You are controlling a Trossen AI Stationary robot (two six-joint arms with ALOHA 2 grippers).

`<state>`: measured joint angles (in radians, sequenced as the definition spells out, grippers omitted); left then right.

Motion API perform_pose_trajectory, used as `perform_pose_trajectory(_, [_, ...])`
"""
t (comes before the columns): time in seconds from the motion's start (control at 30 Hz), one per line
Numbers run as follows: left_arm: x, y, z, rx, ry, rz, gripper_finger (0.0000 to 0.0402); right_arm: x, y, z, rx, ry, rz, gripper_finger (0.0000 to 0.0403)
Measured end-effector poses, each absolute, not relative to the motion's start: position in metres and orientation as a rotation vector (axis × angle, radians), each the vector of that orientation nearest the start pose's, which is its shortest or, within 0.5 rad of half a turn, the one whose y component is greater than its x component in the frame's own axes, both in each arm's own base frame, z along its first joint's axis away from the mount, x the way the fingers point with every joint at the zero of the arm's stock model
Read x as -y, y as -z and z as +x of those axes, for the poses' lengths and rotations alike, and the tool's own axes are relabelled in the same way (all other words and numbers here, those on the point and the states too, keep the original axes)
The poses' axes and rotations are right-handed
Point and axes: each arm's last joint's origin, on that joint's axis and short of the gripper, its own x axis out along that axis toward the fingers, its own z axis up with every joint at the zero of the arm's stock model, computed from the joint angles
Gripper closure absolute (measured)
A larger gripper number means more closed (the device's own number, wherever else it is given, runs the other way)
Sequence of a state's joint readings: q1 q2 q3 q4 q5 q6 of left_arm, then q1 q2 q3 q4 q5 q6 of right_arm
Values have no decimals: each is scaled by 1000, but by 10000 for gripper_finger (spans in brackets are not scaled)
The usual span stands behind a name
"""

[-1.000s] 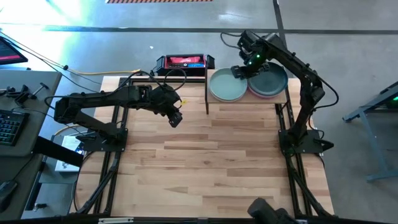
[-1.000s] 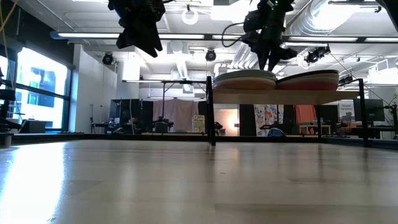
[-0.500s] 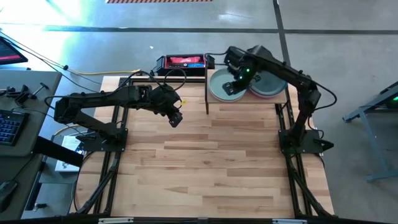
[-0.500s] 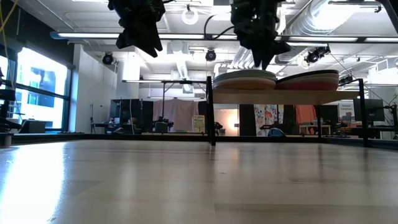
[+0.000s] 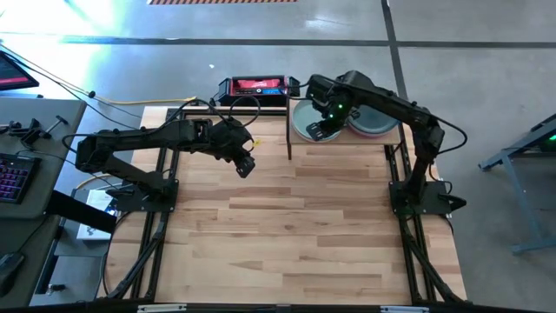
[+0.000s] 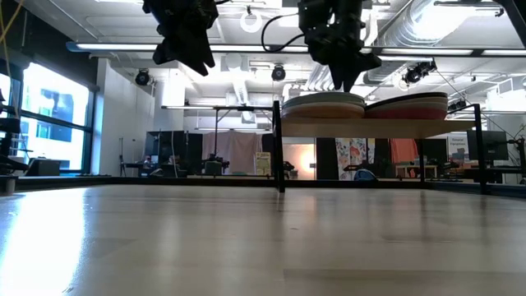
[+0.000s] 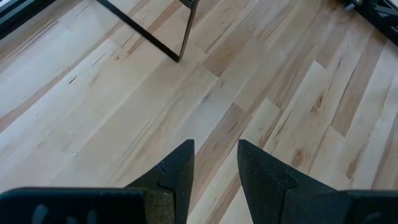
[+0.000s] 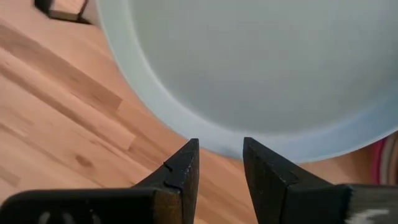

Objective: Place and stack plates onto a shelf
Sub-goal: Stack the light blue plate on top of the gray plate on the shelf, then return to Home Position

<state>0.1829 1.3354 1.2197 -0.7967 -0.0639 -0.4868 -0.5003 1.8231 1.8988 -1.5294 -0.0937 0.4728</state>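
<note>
The right gripper (image 5: 323, 130), narrowly parted and empty, hangs over the sage green plate (image 5: 304, 123) near the shelf's (image 5: 343, 139) front edge. The left gripper (image 5: 246, 165), narrowly parted, holds nothing above the desk (image 5: 287, 226).

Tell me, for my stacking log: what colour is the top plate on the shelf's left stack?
Pale sage green top plate, clearest in the right wrist view.

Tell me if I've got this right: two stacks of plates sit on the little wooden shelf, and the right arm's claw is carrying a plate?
Not quite. Two stacks of plates do sit on the shelf, but the right gripper carries nothing. The right wrist view shows its fingers apart with bare wood between them, hanging over the near rim of the pale top plate.
</note>
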Motion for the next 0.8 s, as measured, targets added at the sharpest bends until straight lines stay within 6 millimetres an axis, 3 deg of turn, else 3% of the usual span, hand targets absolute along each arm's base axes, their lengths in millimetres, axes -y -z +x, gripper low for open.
perform_pose_trajectory(0.47, [-51, -315, 263, -842, -448, -504, 289, 160, -336, 299, -1355, 705, 758, 300])
perform_pose_trajectory(0.63, [-50, -315, 260, -866, -442, -483, 289, 160, -349, 290, -1334, 661, 710, 300])
perform_pose_trajectory(0.8, [-54, -319, 248, -881, -461, -482, 289, 155, -375, 282, -1257, 588, 621, 300])
